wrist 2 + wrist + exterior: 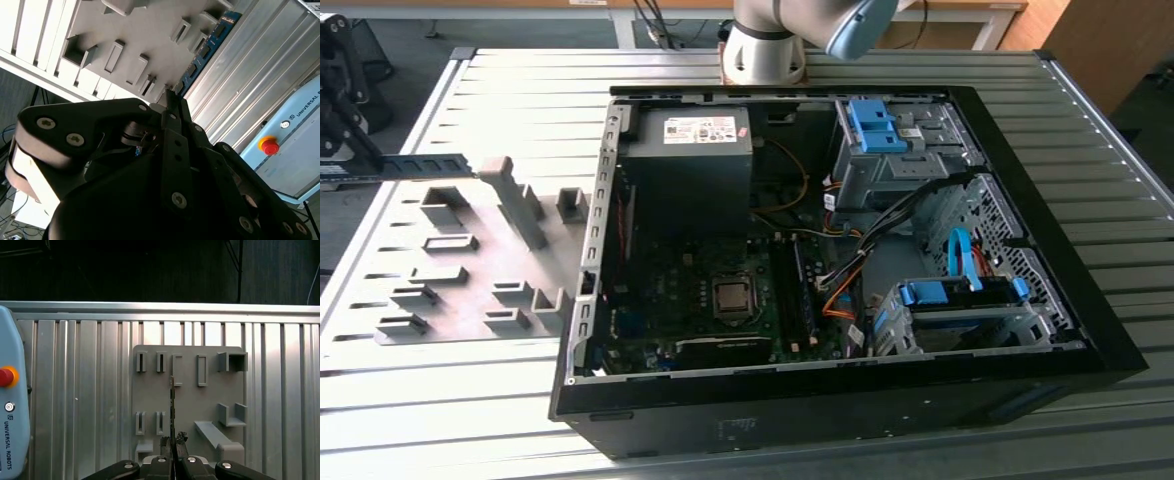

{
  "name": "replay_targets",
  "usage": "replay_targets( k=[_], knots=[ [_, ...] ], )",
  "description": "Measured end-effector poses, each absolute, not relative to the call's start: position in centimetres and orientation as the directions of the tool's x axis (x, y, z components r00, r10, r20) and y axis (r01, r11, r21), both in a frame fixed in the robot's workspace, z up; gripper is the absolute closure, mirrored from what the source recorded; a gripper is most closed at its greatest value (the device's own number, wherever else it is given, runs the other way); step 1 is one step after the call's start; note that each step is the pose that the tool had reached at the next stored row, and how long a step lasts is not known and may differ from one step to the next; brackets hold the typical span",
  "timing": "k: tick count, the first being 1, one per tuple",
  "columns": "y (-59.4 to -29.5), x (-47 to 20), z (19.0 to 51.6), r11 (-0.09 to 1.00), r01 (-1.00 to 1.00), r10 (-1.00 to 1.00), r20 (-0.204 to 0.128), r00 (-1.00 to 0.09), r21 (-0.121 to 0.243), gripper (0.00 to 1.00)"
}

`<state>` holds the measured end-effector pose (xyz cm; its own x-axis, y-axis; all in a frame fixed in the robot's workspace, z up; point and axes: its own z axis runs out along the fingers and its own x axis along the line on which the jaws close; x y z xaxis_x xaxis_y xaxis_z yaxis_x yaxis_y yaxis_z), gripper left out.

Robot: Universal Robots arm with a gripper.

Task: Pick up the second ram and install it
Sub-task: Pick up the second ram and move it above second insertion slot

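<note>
**Second ram pinched near its middle, above the fixture plate**

The second ram [434, 163] lay roughly level in the air, near the surface's edge on the exterior view's left and well apart from the open computer case [854, 405]. It hung over the grey fixture plate [467, 285]. One end lined up with the top of a tall grey block [518, 205] in the exterior view, but the two were well apart. The tool [173, 440] was closed near the stick's middle, its fingers pressed flat against the two faces, so both ends of the board stuck out past them unsupported.

The step in hand looked like lifting the stick clear of the fixture. With so short a hold on so long a board, it likely called for a slow, even motion without twisting, so the stick would not pivot in the grip. The stick was already clear of the tall block. The first wrist view showed the board edge-on and straight, a useful check that it had not tilted.
</note>
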<state>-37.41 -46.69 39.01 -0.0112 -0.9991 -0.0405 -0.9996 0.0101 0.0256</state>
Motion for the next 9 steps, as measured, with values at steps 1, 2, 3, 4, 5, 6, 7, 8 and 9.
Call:
replay_targets(
  k=[1, 2, 3, 4, 5, 6, 7, 8, 9],
  knots=[
    [-46.69, -37.31, 39.01, 0.01, -1.0, -0.999, -0.04, -0.011, 0.026, 0.86],
    [-46.69, -37.2, 39.01, 0.01, -1.0, -0.999, -0.04, -0.011, 0.026, 0.86],
    [-46.68, -37.1, 39.01, 0.01, -1.0, -0.999, -0.041, -0.011, 0.026, 0.86],
    [-46.68, -36.99, 39.01, 0.01, -1.0, -0.999, -0.041, -0.011, 0.026, 0.86],
    [-46.68, -36.88, 39.01, 0.01, -1.0, -0.999, -0.041, -0.011, 0.026, 0.86],
    [-46.68, -36.77, 39.01, 0.01, -1.0, -0.999, -0.041, -0.011, 0.026, 0.86],
    [-46.68, -36.66, 39.01, 0.01, -1.0, -0.999, -0.041, -0.011, 0.025, 0.86],
    [-46.68, -36.55, 39.01, 0.01, -1.0, -0.999, -0.041, -0.011, 0.026, 0.86],
    [-46.68, -36.44, 39.01, 0.01, -1.0, -0.999, -0.041, -0.011, 0.026, 0.86]
  ],
)
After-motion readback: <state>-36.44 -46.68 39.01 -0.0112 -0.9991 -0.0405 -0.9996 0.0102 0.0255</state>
